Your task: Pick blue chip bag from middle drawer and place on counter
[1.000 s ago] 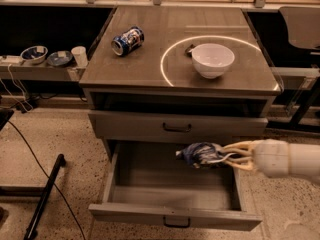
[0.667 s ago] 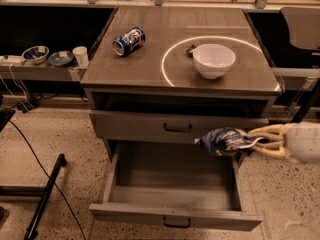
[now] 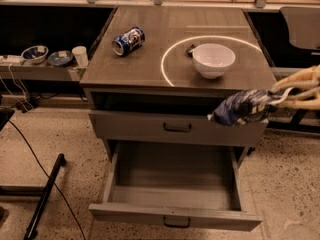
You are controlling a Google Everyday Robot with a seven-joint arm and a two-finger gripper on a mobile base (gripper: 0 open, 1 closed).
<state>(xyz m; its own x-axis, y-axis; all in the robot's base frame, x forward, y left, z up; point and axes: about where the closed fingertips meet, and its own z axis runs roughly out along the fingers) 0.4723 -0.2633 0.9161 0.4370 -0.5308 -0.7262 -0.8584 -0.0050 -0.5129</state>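
Observation:
The blue chip bag is a crumpled dark-blue foil bag with white patches. It hangs in the air at the cabinet's right front corner, just below the counter edge. My gripper comes in from the right edge and is shut on the bag's right end. The middle drawer is pulled open below and is empty inside. The counter carries a thin bright circle.
A white bowl stands inside the circle on the counter. A blue-and-white drink can lies on its side at the counter's left. A shut shallower drawer is above the open one. A side shelf at left holds small bowls and a cup.
My gripper has lifted the blue chip bag up out of the drawer and moved it to the right, from inside the drawer to beside the counter's right front corner.

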